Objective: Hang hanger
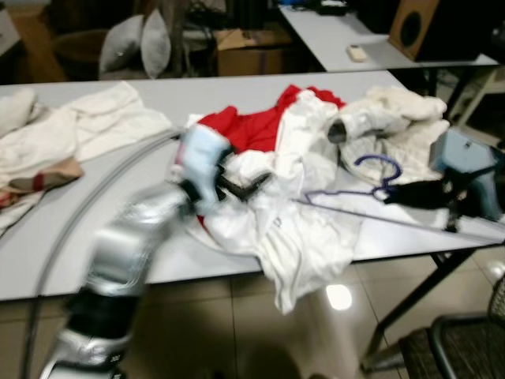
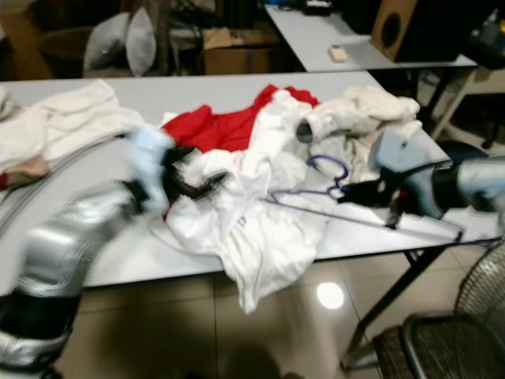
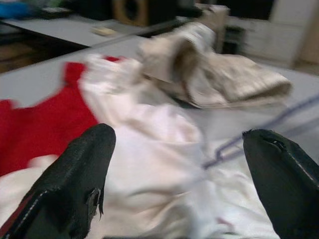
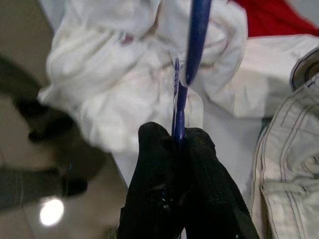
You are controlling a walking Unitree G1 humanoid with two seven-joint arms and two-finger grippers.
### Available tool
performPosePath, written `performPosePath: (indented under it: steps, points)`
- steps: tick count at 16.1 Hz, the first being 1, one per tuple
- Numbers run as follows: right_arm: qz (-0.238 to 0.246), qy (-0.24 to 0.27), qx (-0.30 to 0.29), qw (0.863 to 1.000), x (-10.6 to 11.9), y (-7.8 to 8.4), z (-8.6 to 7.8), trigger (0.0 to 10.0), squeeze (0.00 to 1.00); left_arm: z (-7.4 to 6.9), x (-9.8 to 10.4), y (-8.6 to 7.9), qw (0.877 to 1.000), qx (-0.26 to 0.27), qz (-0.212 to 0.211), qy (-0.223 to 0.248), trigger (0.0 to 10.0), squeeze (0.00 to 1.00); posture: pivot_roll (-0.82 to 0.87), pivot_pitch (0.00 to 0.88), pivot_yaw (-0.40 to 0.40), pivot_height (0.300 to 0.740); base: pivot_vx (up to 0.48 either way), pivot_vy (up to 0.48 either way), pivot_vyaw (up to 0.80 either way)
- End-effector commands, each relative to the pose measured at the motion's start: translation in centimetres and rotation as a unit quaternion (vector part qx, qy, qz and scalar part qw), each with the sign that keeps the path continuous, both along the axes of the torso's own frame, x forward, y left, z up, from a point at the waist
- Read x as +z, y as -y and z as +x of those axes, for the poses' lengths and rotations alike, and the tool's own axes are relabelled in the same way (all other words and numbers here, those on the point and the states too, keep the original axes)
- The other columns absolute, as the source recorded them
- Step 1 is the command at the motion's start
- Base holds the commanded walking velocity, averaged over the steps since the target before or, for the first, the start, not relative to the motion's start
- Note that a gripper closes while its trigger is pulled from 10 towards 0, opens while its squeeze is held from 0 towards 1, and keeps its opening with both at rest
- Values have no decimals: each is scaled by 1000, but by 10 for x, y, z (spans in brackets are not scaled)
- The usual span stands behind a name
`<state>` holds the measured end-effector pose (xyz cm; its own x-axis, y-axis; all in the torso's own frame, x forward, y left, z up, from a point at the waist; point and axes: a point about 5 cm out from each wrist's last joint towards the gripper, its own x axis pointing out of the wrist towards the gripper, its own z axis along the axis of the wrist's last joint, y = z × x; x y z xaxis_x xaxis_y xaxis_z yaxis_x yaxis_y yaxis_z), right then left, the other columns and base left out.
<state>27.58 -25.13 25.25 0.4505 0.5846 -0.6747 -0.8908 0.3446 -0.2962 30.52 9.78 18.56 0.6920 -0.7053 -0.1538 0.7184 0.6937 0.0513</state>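
Observation:
A purple wire hanger (image 1: 371, 183) lies over the white garment (image 1: 284, 217) on the grey table (image 1: 150, 103). My right gripper (image 1: 394, 194) is shut on the hanger near its hook; in the right wrist view the fingers (image 4: 174, 164) pinch the blue-purple wire (image 4: 192, 45). My left gripper (image 1: 245, 185) hovers open over the left part of the white garment, beside a red garment (image 1: 245, 126). In the left wrist view its fingers (image 3: 75, 179) stand wide apart above white cloth (image 3: 149, 149), with nothing between them.
A cream jacket (image 1: 394, 122) lies at the table's right end, pale cloths (image 1: 71, 130) at its left. A second table (image 1: 355, 39) with a speaker (image 1: 414, 28) stands behind. A black chair (image 1: 458, 339) sits at the lower right. A grey cable (image 1: 79, 213) curves across the table.

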Motion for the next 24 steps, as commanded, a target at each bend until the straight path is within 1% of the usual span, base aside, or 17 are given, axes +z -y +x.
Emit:
performPosePath:
  steps: [1, 3, 4, 5, 7, 9, 11, 13, 15, 16, 17, 18, 19, 20, 22, 23, 24]
  points:
    - [-43, -13, 23, 999, 6, 6, 3, 10000, 0, 5, -8, 11, 999, -20, 38, 3, 10000, 1000, -197, 0, 9, 740, 0, 0, 0]
    - [-67, -46, 55, 995, 14, 11, -1, 10000, 0, 13, -13, 13, 998, -10, 54, 2, 10000, 1000, -204, 0, -3, 740, 0, 0, 0]
    - [-65, -70, 74, 993, 21, 15, -6, 10000, 0, 18, -14, 9, 999, 8, 52, 5, 10000, 1000, -204, 0, -3, 740, 0, 0, 0]
    - [-43, -76, 78, 993, 26, 15, -7, 10000, 0, 20, -14, 5, 998, 19, 57, 12, 10000, 1000, -201, 0, -16, 740, 0, 0, 0]
    - [38, -65, 86, 993, 43, 15, -4, 10000, 0, 23, -12, -12, 997, 57, 48, 22, 10000, 1000, -189, 0, -16, 740, 0, 0, 0]
    - [100, -26, 73, 992, 55, 19, -2, 10000, 0, 22, -11, -28, 995, 85, 43, 35, 10000, 1000, -186, 0, 2, 740, 0, 0, 0]
    - [174, 14, 47, 983, 66, 25, -3, 10000, 0, 21, -5, -47, 989, 139, 8, 49, 10000, 1000, -178, 0, 28, 740, 0, 0, 0]
    - [154, 20, 20, 988, 56, 31, -5, 10000, 0, 17, -4, -48, 990, 132, 5, 55, 10000, 1000, -175, 0, 36, 740, 0, 0, 0]
    - [73, 73, -66, 992, 30, 35, 11, 10000, 0, 16, -6, -31, 995, 94, -3, 44, 10000, 1000, -182, 0, 51, 740, 0, 0, 0]
    - [46, 84, -79, 992, 24, 36, 13, 10000, 0, 16, -7, -27, 995, 86, -5, 42, 10000, 1000, -182, 0, 51, 740, 0, 0, 0]
    - [-18, 75, -58, 995, 5, 33, 9, 10000, 0, 17, -11, -12, 998, 53, 16, 41, 10000, 1000, -186, 0, 56, 740, 0, 0, 0]
    - [-30, 33, -23, 999, -8, 27, -2, 10000, 0, 18, -19, 1, 998, 21, 46, 38, 10000, 1000, -188, 0, 55, 740, 0, 0, 0]
    - [-38, 2, -4, 999, -13, 26, -10, 10000, 0, 18, -24, 9, 997, -6, 64, 33, 10000, 894, -188, 0, 55, 740, 0, 0, 0]
    - [-54, -13, 6, 998, -14, 27, -15, 10000, 0, 18, -30, 14, 996, -21, 80, 28, 10000, 294, -195, 0, 53, 740, 0, 0, 0]
    - [-96, -16, 2, 995, -8, 38, -16, 10000, 0, 20, -50, 18, 991, -39, 125, 11, 10000, 243, -208, 0, 52, 740, 0, 0, 0]
    - [-115, -5, -6, 993, -3, 43, -14, 10000, 0, 21, -62, 15, 987, -39, 158, 0, 10000, 235, -213, 0, 49, 740, 0, 0, 0]
    - [-119, 25, -14, 992, 6, 46, -12, 10000, 0, 24, -79, 4, 977, -25, 211, -13, 10000, 224, -215, 0, 42, 740, 0, 0, 0]
